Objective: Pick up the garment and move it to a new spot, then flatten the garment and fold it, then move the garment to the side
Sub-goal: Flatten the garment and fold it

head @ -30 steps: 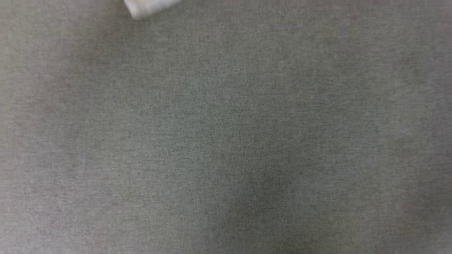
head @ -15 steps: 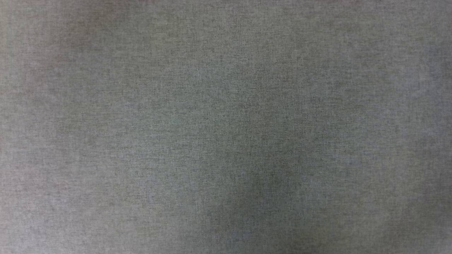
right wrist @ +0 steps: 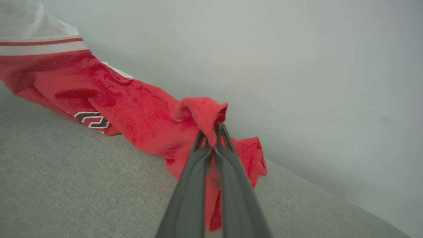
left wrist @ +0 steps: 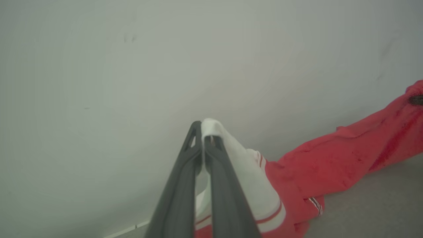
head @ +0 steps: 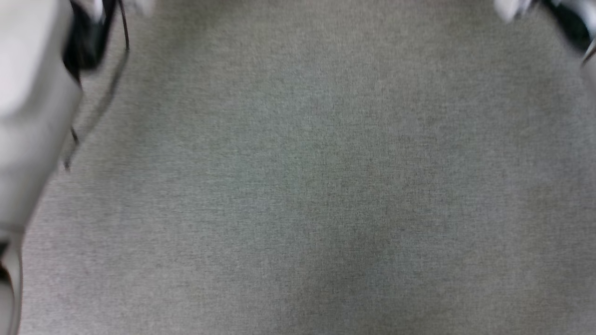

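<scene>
pale left forearm [head: 28, 116] newly in view, blurred right arm [head: 570, 25] at top corner

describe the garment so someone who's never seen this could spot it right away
Look at the grey fabric surface before the pale wall. The garment stretches there, its white sleeve pinched by the left gripper and a red fold by the right gripper. It is the one bright red thing, with red-striped white trim and black, white-edged print.

The grey cloth top [head: 326, 186] is flat and smooth. The red and white shirt [right wrist: 132, 112] lies partly on it, bunched up and wrinkled.
</scene>
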You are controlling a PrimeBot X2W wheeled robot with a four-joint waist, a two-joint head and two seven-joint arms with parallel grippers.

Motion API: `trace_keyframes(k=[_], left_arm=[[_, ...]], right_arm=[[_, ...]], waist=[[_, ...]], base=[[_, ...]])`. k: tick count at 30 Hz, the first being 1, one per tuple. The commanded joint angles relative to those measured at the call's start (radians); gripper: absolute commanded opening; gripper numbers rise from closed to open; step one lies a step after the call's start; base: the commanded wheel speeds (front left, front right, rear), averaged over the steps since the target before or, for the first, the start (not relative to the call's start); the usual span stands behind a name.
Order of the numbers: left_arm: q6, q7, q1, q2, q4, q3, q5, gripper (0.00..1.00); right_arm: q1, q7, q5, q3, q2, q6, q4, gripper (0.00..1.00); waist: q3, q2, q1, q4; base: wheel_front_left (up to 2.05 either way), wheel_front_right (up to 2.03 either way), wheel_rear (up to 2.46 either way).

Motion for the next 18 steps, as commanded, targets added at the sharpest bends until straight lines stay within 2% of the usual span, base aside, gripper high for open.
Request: trace_keyframes(k=[1,5,9,18], left_arm=[[0.011,-0.006,0.063,0.018,-0.02,0.002,-0.005,0.0],[0.051,-0.008,0.277,0.048,-0.12,0.014,-0.01,0.0],[0.087,-0.007,0.493,0.084,-0.233,0.0,-0.008,0.0],[0.22,-0.005,0.929,0.165,-0.445,-0.02,-0.063,0.0]], right_arm=[[0.052,-0.009,0.013,0.02,-0.016,-0.001,-0.014,0.0],[0.187,-0.026,0.074,0.088,-0.05,-0.001,-0.062,0.0],[0.316,-0.05,0.118,0.158,-0.114,-0.001,-0.12,0.0],[0.606,-0.069,0.193,0.215,-0.234,-0.001,-0.227,0.0]], waist=[[-0.039,0.0,0.0,0.009],[-0.106,0.0,0.0,0.007],[-0.178,0.0,0.0,0.002],[-0.358,0.0,0.0,-0.01]], base=[[0.0,0.0,0.0],[0.0,0.0,0.0],[0.0,0.0,0.0],[0.0,0.0,0.0]])
